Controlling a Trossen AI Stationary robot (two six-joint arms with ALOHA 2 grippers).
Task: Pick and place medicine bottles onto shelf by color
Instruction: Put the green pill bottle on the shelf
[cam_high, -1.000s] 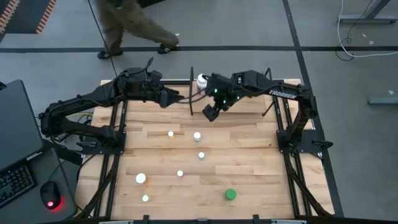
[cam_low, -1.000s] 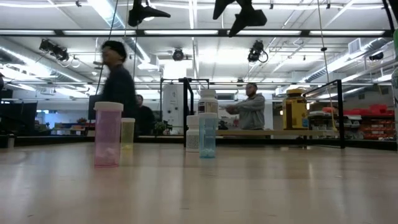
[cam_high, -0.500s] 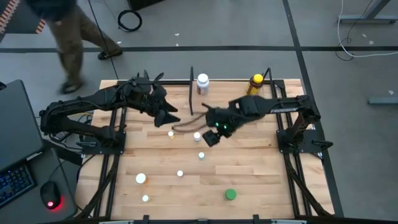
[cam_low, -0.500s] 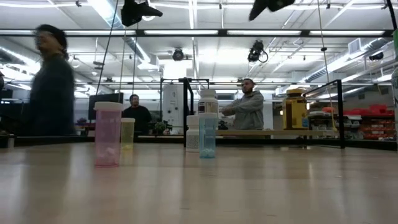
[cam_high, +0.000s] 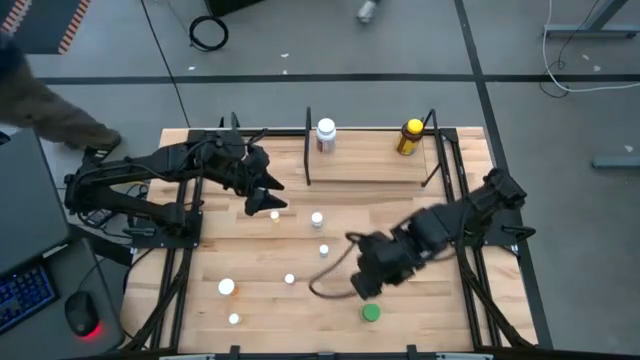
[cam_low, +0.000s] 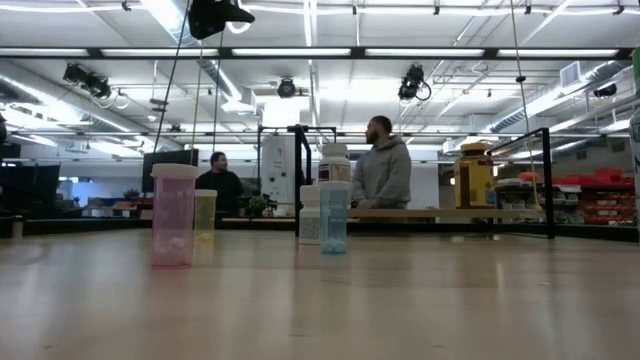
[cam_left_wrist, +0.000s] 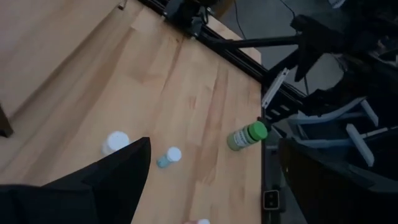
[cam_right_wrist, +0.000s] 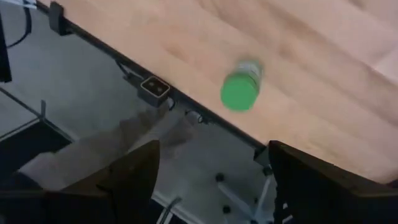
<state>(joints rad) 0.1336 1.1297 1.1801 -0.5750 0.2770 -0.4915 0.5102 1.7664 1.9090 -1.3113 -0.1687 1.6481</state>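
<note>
The shelf (cam_high: 370, 168) stands at the table's far edge between black posts. On it stand a white labelled bottle (cam_high: 326, 133) and a brown yellow-capped bottle (cam_high: 408, 137). A green bottle (cam_high: 371, 313) stands near the table's near edge; it also shows in the right wrist view (cam_right_wrist: 239, 92). Several small bottles stand about the table's middle and near left (cam_high: 317, 218). My right gripper (cam_high: 368, 283) hovers open just beyond the green bottle, above it. My left gripper (cam_high: 268, 195) is open and empty above the table's left middle, near a small bottle (cam_high: 275, 215).
In the low view a pink bottle (cam_low: 173, 215), a yellowish one (cam_low: 205, 213) and a blue one (cam_low: 333, 217) stand upright on the table. Black frame rails (cam_high: 185, 240) run along both table sides. People stand in the room beyond the table.
My right gripper has swung from the shelf across the table toward the near edge and now hangs over the green bottle. My left gripper has drawn back from the shelf's left post, a little toward the near edge. No bottle has moved.
</note>
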